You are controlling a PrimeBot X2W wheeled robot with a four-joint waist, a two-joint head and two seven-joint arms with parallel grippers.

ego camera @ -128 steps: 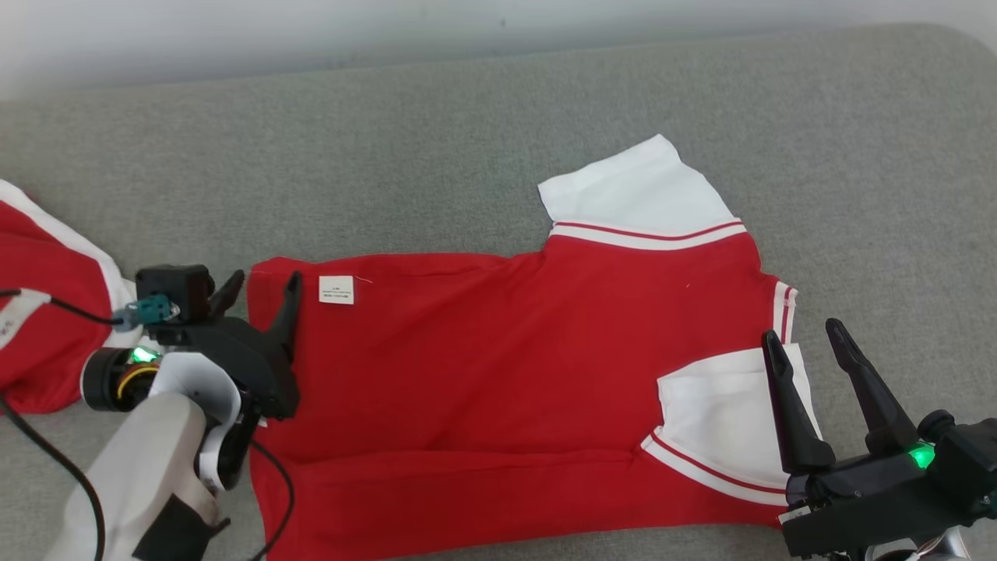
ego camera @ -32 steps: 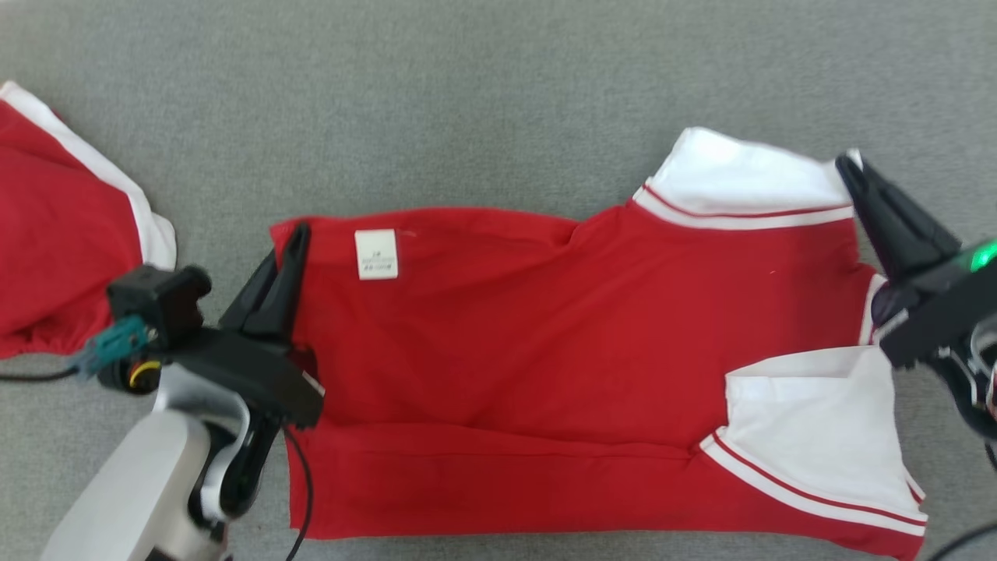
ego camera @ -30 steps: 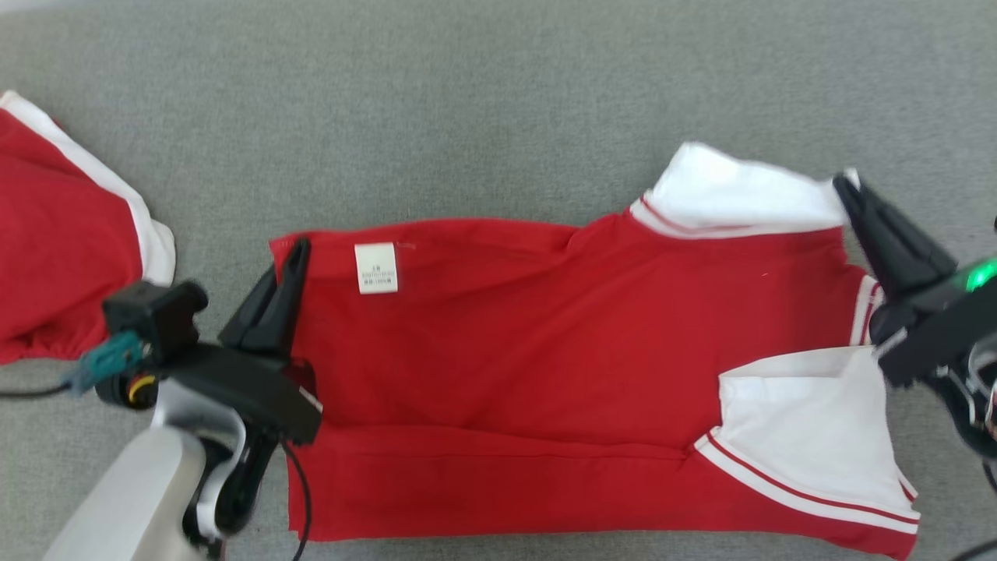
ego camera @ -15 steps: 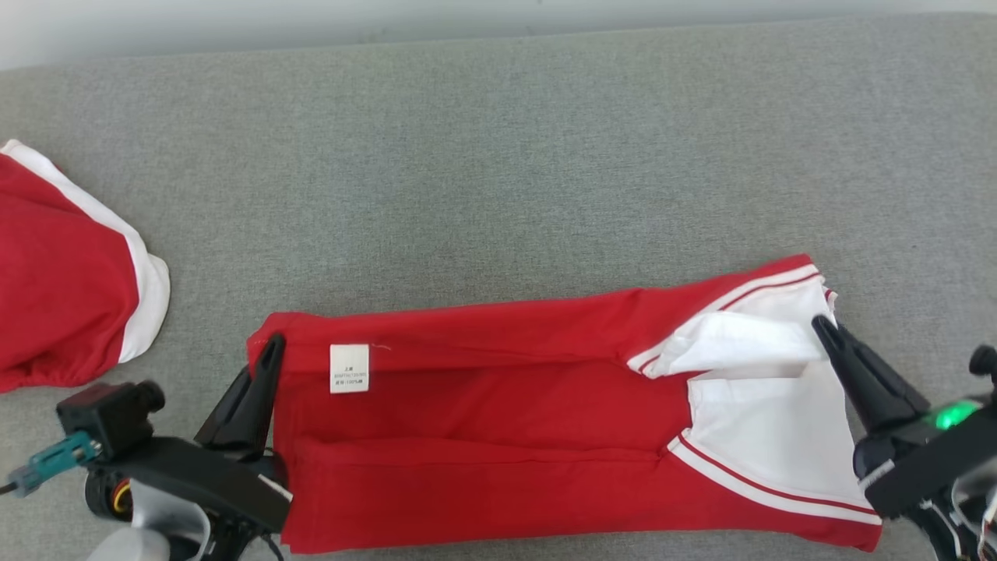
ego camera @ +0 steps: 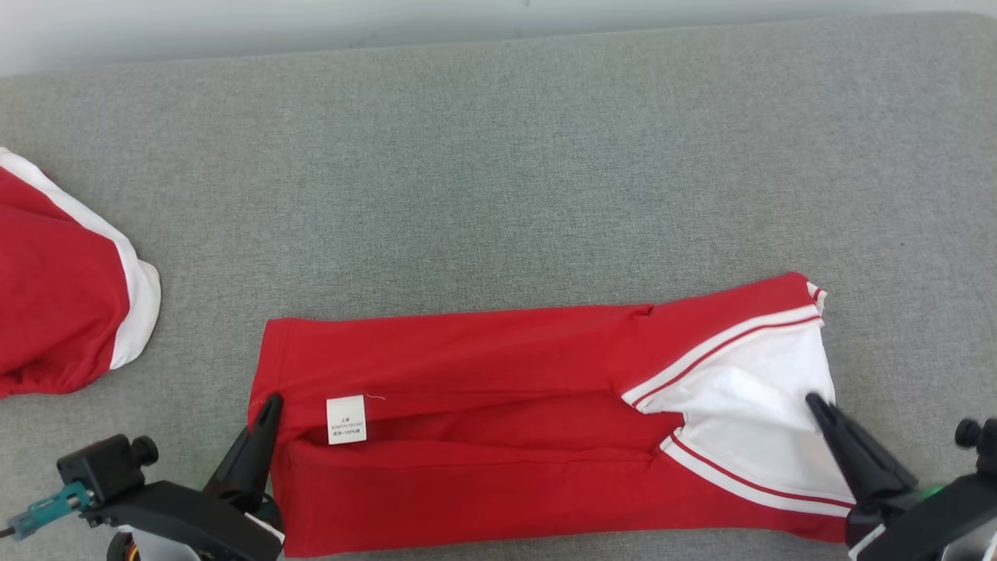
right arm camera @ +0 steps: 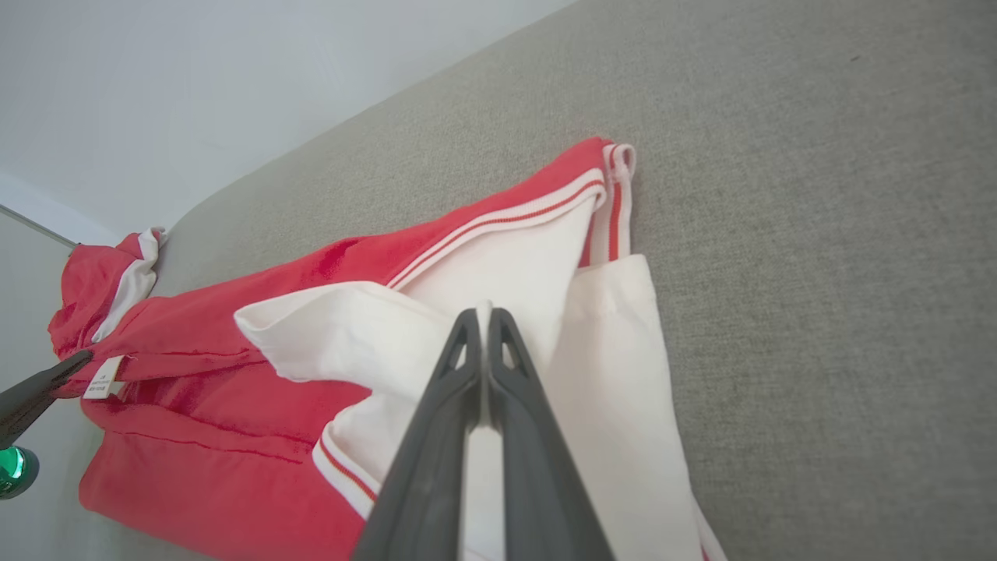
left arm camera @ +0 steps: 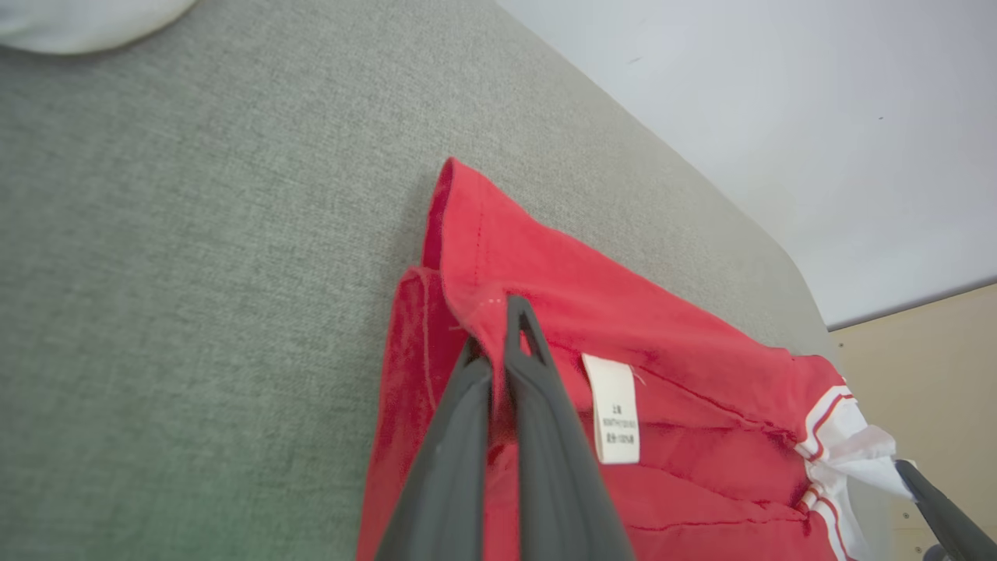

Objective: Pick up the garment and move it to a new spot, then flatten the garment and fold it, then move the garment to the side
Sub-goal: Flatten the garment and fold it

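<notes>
The garment (ego camera: 498, 366), a red shirt with white sleeves and a white care label (ego camera: 346, 419), lies folded lengthwise near the front of the grey cushion (ego camera: 498, 156). My left gripper (ego camera: 272, 400) is shut on its red hem corner at the left end; the left wrist view shows the fingers (left arm camera: 526, 343) pinching the folded-over hem beside the label (left arm camera: 615, 409). My right gripper (ego camera: 812, 400) is shut on the white sleeve (ego camera: 748, 397) at the right end, and in the right wrist view its fingers (right arm camera: 502, 335) clamp the white cloth (right arm camera: 350, 335).
A second red and white garment (ego camera: 54, 304) lies bunched at the cushion's left edge, also seen as the red heap (right arm camera: 97, 288). A pale wall (ego camera: 234, 23) runs behind the cushion. Bare grey cushion stretches behind and to the right of the shirt.
Both grippers have drawn the shirt's far edge toward the near edge, folding the top half over the lower half. The label has moved nearer. The head camera has also shifted.
</notes>
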